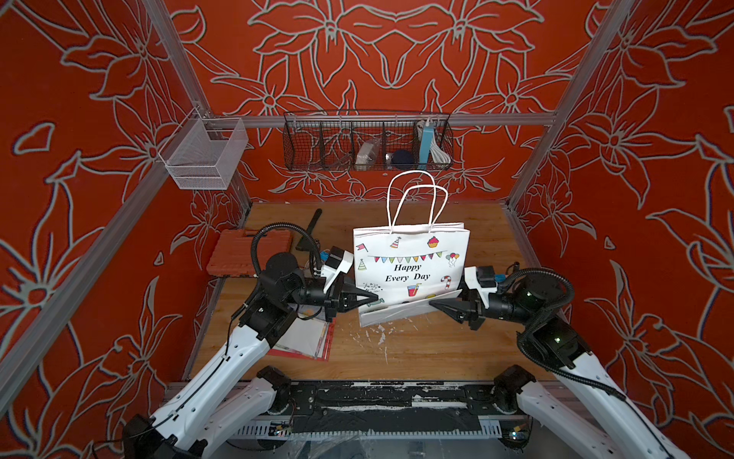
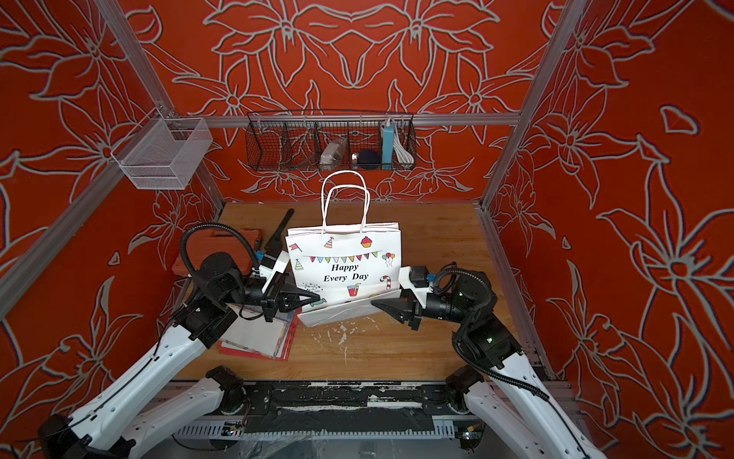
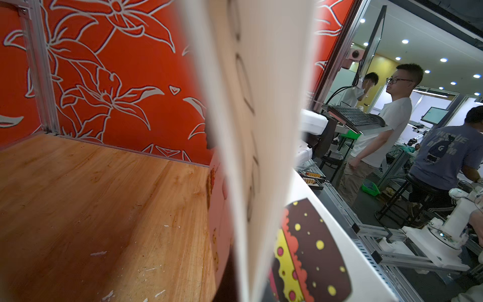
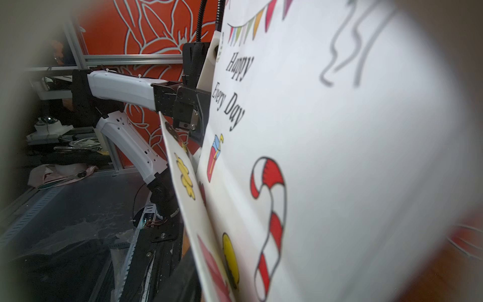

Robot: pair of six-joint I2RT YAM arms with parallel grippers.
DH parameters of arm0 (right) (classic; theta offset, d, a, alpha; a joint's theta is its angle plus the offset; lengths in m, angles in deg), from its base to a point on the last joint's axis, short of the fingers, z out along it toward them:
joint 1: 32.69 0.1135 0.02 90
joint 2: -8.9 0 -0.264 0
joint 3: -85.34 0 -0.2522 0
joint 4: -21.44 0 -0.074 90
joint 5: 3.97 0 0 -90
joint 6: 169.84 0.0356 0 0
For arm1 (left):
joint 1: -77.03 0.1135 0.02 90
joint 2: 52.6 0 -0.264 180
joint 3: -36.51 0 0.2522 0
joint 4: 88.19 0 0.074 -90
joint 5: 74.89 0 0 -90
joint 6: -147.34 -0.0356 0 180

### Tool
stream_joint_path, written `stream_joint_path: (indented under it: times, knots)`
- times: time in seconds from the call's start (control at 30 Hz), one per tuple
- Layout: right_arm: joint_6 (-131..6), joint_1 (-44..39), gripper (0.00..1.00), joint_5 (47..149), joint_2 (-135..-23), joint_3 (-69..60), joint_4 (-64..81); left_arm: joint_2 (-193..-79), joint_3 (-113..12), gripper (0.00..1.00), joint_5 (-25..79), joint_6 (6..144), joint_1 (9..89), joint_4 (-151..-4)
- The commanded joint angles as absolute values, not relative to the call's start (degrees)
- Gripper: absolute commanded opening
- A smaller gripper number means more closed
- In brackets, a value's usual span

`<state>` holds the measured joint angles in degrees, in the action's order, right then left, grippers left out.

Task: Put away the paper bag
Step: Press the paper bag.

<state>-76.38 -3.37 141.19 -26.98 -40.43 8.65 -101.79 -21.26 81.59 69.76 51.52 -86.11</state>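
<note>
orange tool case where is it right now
In both top views the orange tool case lies at the left edge of the wooden table, beyond the left arm, with a black tool just right of it.

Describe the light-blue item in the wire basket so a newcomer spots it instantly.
On the back wall, a black wire basket hangs from the aluminium rail above the table. Near its right end stands a slim light-blue box, beside a looped white cable. Nothing else in the basket is pale blue or stands as tall.
</note>
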Motion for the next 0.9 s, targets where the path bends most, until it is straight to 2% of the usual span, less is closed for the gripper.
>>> stream_joint_path:
  times: [0.0,0.03,0.07,0.1,0.13,0.2,0.27,0.43,0.5,0.57,0.63,0.67,0.73,0.87]
  knots:
    - [-74.04,-3.21,0.25,142.53,-26.01,-41.00,13.31,-101.75,-21.81,0.00,80.21,68.77,51.19,-87.15]
    - [-74.00,-3.24,0.20,142.39,-25.91,-40.98,13.07,-101.61,-21.90,0.00,79.33,68.64,51.19,-86.79]
    - [-74.08,-3.17,0.13,142.24,-25.75,-40.92,12.72,-101.41,-21.98,0.05,77.87,68.22,51.19,-86.06]
    - [-74.16,-3.17,0.07,142.02,-25.63,-40.84,12.32,-101.14,-22.22,0.15,76.25,67.53,51.24,-84.90]
    - [-74.20,-3.16,0.02,141.85,-25.40,-40.77,12.05,-100.81,-22.40,0.30,74.54,66.88,51.20,-83.85]
    - [-74.45,-3.16,0.00,140.78,-24.67,-40.71,11.06,-100.03,-22.43,0.61,70.05,65.12,51.20,-81.37]
    - [-75.35,-3.16,0.00,139.49,-23.62,-40.59,9.25,-98.79,-22.14,0.75,62.67,63.53,51.36,-78.91]
    - [-78.44,-3.17,0.00,130.83,-19.36,-40.13,0.18,-94.50,-20.23,0.87,34.43,62.51,53.91,-75.44]
    - [-79.10,-3.17,0.00,125.60,-18.08,-39.31,-4.22,-92.60,-18.77,0.88,18.29,60.21,54.39,-73.89]
    - [-79.18,-3.16,0.00,121.58,-17.02,-38.82,-7.00,-90.82,-17.12,0.88,9.34,57.60,54.92,-73.16]
    - [-79.71,-3.17,0.00,118.78,-16.80,-38.08,-9.01,-88.48,-15.79,0.88,10.57,56.64,55.34,-73.23]
    - [-80.17,-3.16,0.00,118.17,-17.07,-37.54,-9.87,-87.33,-15.19,0.88,14.75,56.48,55.39,-73.81]
    - [-80.92,-3.16,0.00,118.13,-18.27,-36.67,-10.91,-86.36,-14.67,0.87,27.24,56.45,55.33,-75.14]
    - [-80.46,-3.21,0.00,121.89,-22.18,-35.33,-9.42,-90.93,-17.46,0.88,58.95,60.77,55.33,-75.75]
